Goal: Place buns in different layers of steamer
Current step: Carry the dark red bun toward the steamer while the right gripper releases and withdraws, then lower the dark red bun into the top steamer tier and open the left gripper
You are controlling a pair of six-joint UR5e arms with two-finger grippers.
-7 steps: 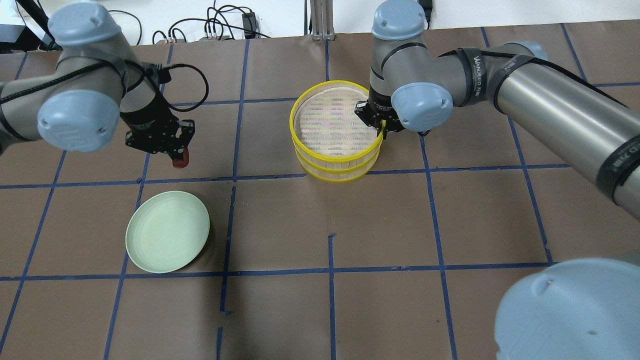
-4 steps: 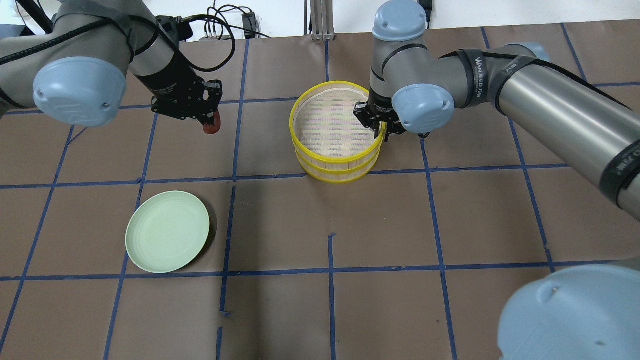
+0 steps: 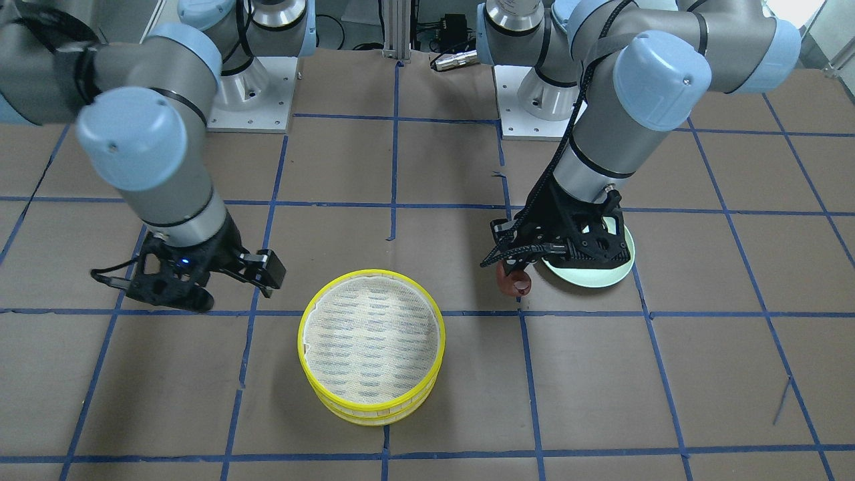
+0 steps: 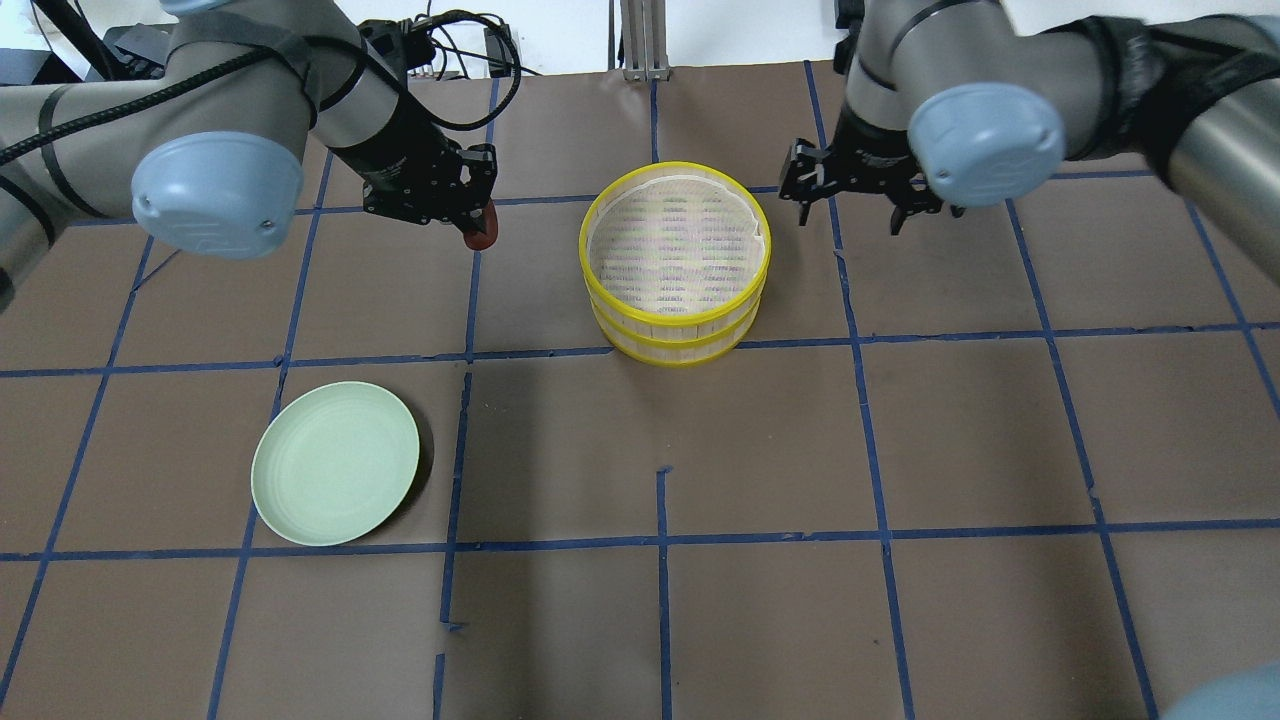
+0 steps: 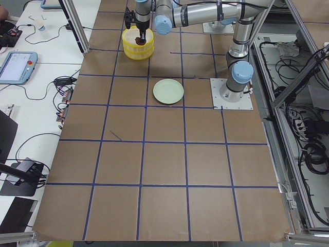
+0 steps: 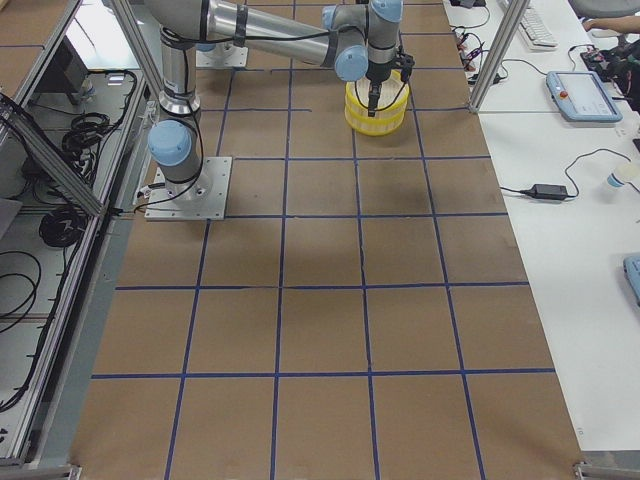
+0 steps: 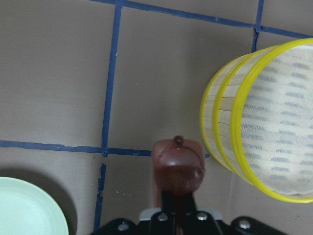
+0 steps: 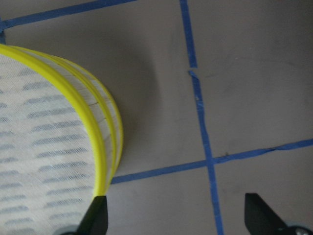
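The steamer's two yellow-rimmed layers (image 4: 672,328) stand stacked at the table's middle back. The top layer's white liner is bare. My left gripper (image 4: 476,222) is shut on the dark reddish-brown bun (image 4: 481,237) and holds it above the table, just left of the steamer. The bun also shows in the left wrist view (image 7: 177,169), with the steamer wall (image 7: 220,122) to its right. My right gripper (image 4: 850,205) is open and empty, to the right of the steamer and behind it, apart from the rim (image 8: 105,142). The white bun is hidden.
A pale green plate (image 4: 335,477) lies bare at the front left, well clear of both grippers. In the front-facing view the left gripper (image 3: 514,272) partly covers the plate (image 3: 618,272). Blue tape lines cross the brown table.
My left gripper carried the brown bun back and to the right, up to the steamer's left side. My right gripper left the steamer's rim, opened and moved away to the right.
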